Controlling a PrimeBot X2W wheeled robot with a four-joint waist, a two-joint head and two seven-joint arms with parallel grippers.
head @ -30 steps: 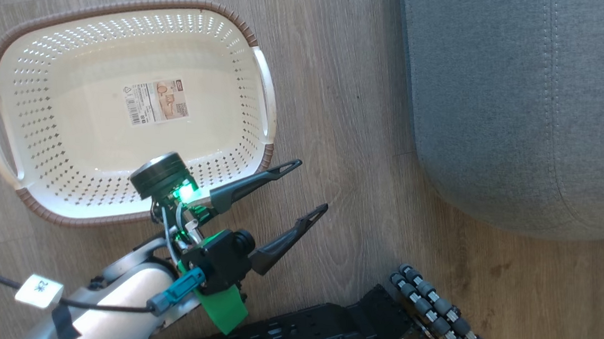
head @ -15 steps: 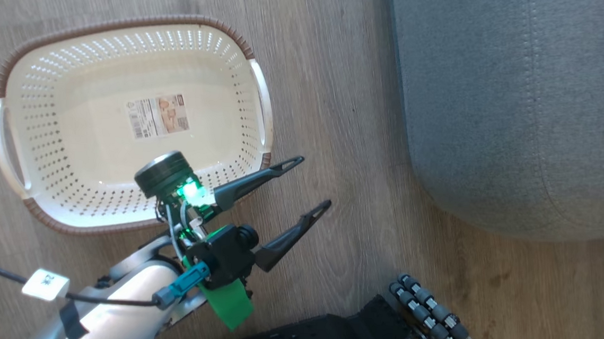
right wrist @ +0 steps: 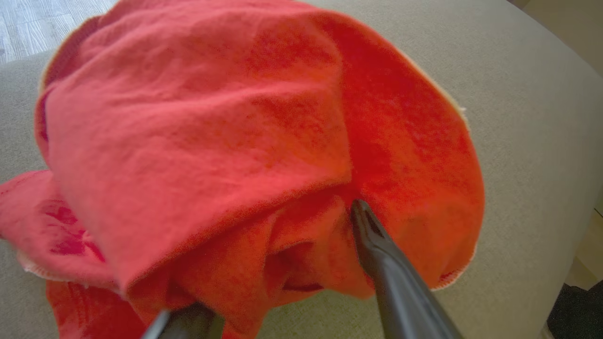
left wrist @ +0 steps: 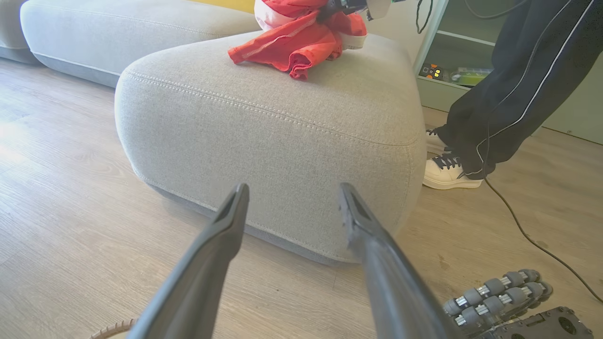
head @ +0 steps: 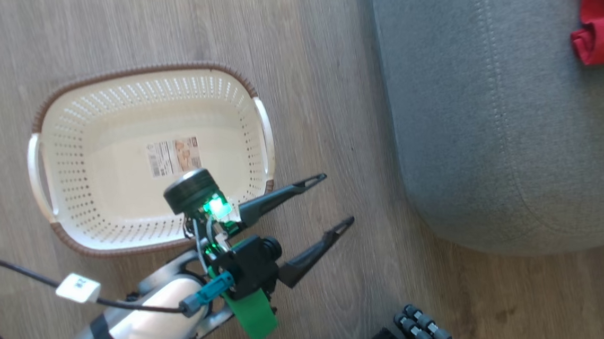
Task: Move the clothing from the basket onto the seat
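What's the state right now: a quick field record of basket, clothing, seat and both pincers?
basket: on the wooden floor, no clothing inside, label sticker on its bottom
clothing: red heap lying on the seat
seat: grey, right of the basket in the head view
left pincer: open, empty, over the floor between basket and seat
right pincer: open, fingers spread in the clothing, fabric draped over one finger
person: leg and white shoe beside the seat

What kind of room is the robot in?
Probably a living room, or a space set up like one: a big grey sofa seat, a wood-look floor, and a cream basket.
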